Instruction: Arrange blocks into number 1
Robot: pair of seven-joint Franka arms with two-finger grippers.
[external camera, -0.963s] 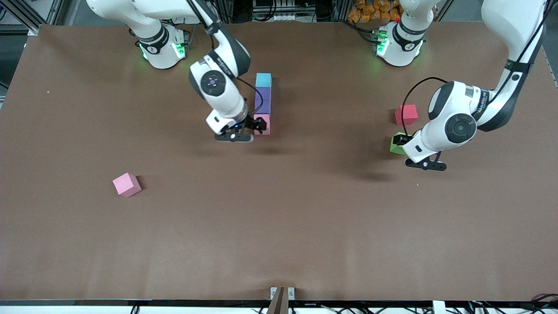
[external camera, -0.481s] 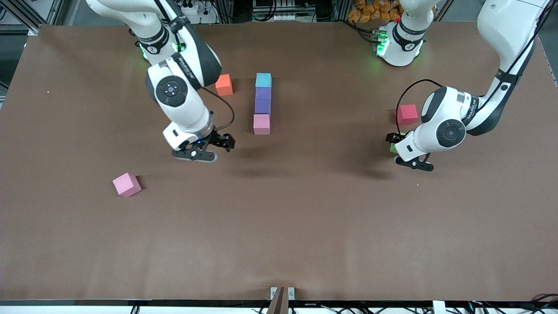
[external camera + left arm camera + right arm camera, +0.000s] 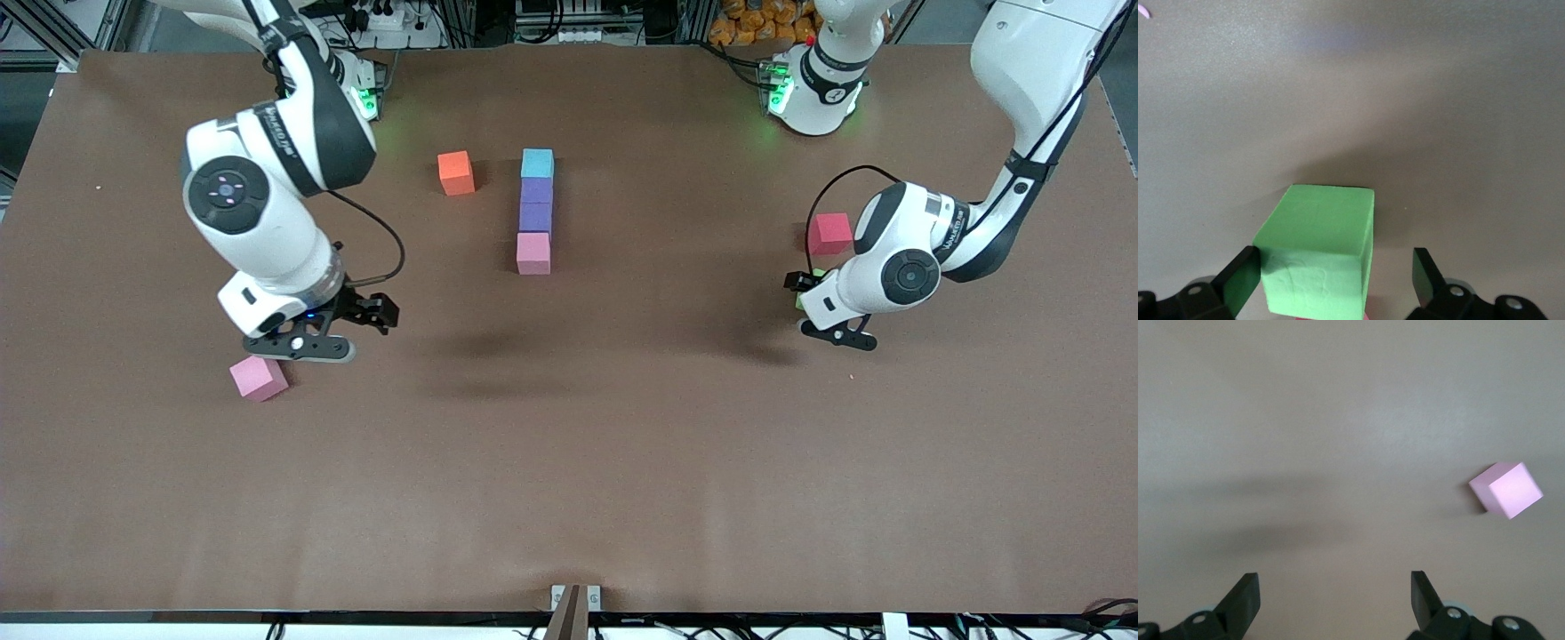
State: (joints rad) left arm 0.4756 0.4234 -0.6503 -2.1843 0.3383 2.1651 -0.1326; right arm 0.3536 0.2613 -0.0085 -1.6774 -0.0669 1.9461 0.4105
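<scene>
A straight column of blocks lies mid-table: light blue (image 3: 537,164), two purple (image 3: 535,203), then pink (image 3: 533,253) nearest the front camera. An orange block (image 3: 456,172) sits apart beside the column's light blue end. A second pink block (image 3: 259,378) (image 3: 1507,489) lies alone toward the right arm's end. My right gripper (image 3: 378,313) (image 3: 1335,583) hangs open and empty over bare table beside it. My left gripper (image 3: 803,293) (image 3: 1333,267) is open and straddles the green block (image 3: 800,300) (image 3: 1318,253), which rests on the table. One finger (image 3: 1241,273) stands close against it. A red block (image 3: 830,233) lies just beside it.
The brown table (image 3: 569,462) is one flat surface, with its wide half nearest the front camera bare. The two arm bases (image 3: 813,84) stand along the table's edge farthest from that camera. A small bracket (image 3: 574,597) sits at the near edge.
My right arm swung away from the column toward its own end of the table, still moving as it nears the loose pink block and uncovering the orange block. My left gripper shifted slightly over the green block.
</scene>
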